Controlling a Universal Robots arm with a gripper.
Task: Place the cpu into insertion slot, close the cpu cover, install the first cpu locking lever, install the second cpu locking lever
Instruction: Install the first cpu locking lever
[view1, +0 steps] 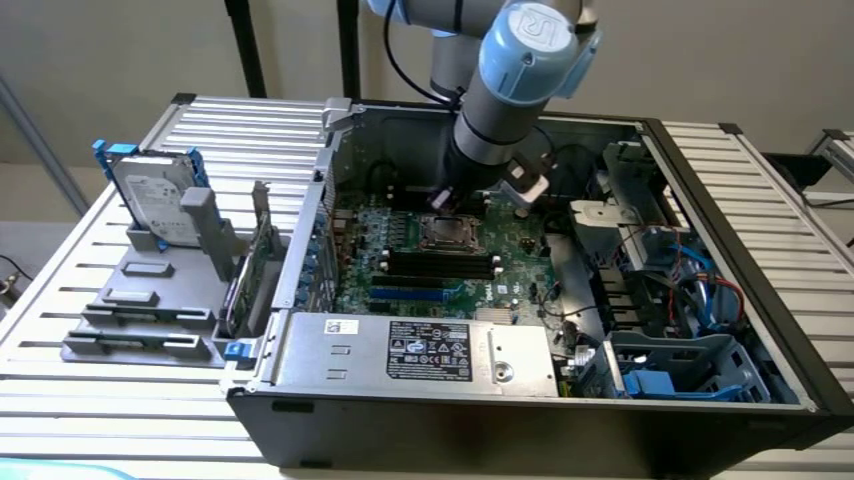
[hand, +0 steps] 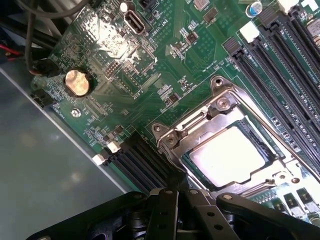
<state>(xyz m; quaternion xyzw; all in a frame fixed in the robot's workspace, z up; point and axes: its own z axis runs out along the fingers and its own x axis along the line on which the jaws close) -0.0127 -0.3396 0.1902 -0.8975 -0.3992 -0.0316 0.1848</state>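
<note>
The cpu (hand: 231, 156), a pale silvery square, lies in the insertion slot (view1: 447, 233) on the green board. The cpu cover (hand: 220, 107), a silvery metal frame, lies flat around the chip with its cut-out over the chip's top. My gripper (hand: 175, 192) hangs just beside the socket's edge, with its black fingers together and nothing between them. In the exterior view the gripper (view1: 438, 200) is low inside the computer case, at the far side of the socket. I cannot tell how the locking levers stand.
Long black memory slots (hand: 280, 65) run along one side of the socket. A coin battery (hand: 77, 82) sits on the board. The grey power-supply box (view1: 420, 350) fills the near part of the case. A hard drive (view1: 154, 200) stands at the exterior view's left.
</note>
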